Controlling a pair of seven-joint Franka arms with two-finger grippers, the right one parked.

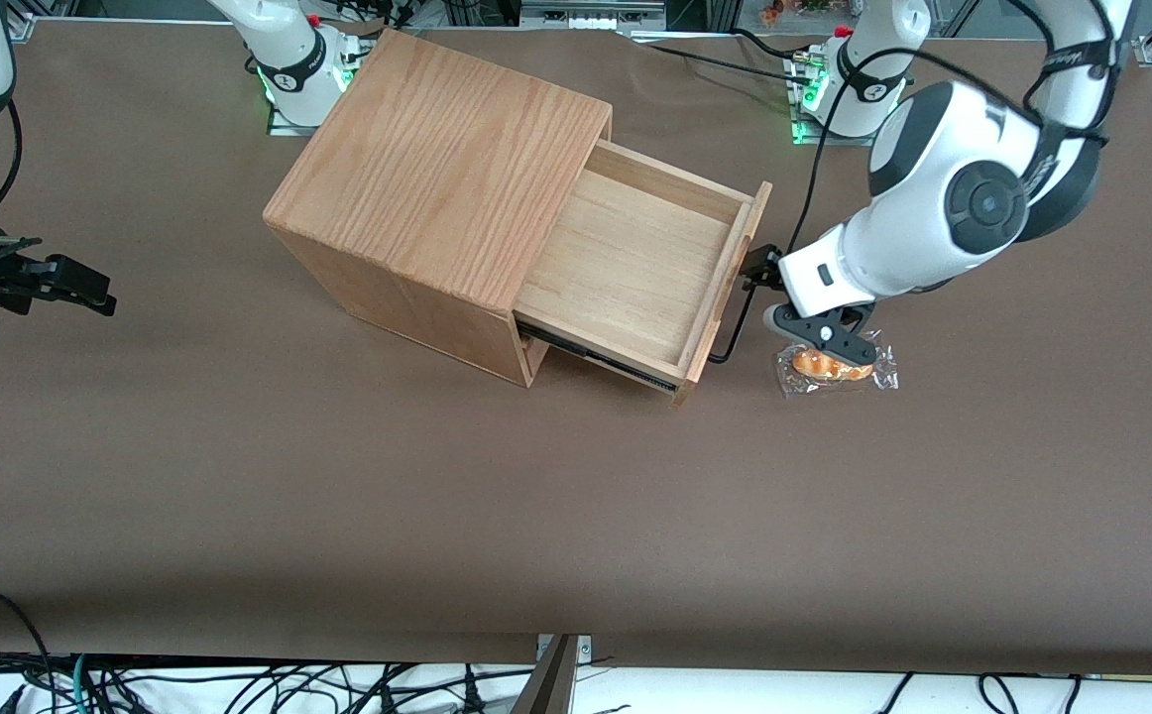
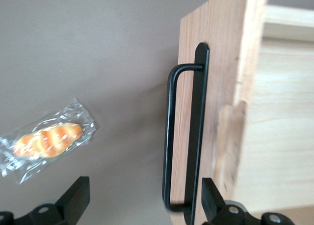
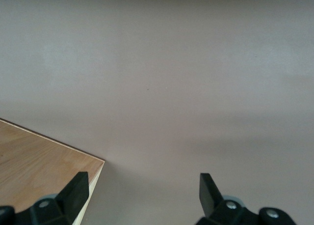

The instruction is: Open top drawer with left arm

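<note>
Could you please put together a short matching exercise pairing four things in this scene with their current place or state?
Things:
1. top drawer
2. handle
3. wrapped bread
4. left arm's end effector

States:
A. lying on the table in clear plastic
B. open, just in front of the drawer's front
C. pulled out, pale inside showing
D. thin black bar on the drawer's front

Pairs: 1-C, 2-D, 3-A, 4-B

No text, label, brand or number can be read anywhere. The left arm (image 1: 973, 198) carries some dark lettering on its upper white shell, but it is not legible.
</note>
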